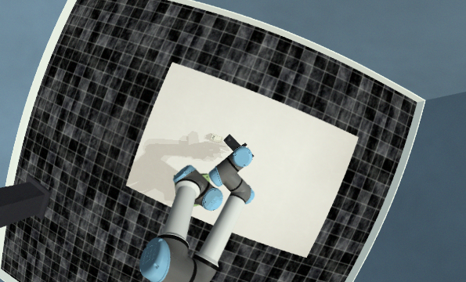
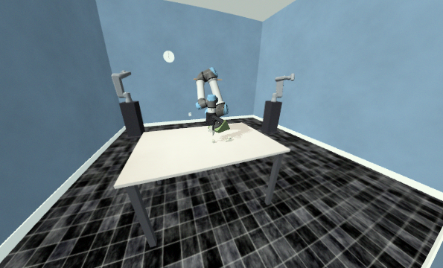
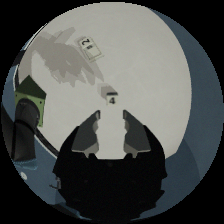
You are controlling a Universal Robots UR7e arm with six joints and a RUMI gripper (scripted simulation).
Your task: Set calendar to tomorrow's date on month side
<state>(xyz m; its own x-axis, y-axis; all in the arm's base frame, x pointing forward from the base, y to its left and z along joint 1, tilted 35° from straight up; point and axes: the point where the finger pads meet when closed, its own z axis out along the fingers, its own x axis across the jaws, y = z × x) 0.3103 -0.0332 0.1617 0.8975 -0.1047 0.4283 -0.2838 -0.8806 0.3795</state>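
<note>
A small white cube [image 3: 112, 98] [image 2: 214, 141] with a dark 4 on its upper face lies on the table, outside the tray. My gripper [image 3: 111, 110] is partly open and empty. The cube shows just beyond the gap between its fingertips in the wrist view. The pale calendar tray [image 3: 95, 54] lies at the upper left of the wrist view. A second cube [image 3: 86, 42] with a 2 facing up sits at its far end; a smaller dark mark beside the 2 is unreadable. The month's name cannot be read. In the top view the arm hides the loose cube.
A green angled block [image 3: 31, 94] [image 2: 222, 126] stands near the arm's side of the table [image 1: 295, 157]. The arm's shadow falls across the tray's surroundings. Two grey arms on black pedestals [image 2: 132, 119] [image 2: 272, 116] stand behind the table.
</note>
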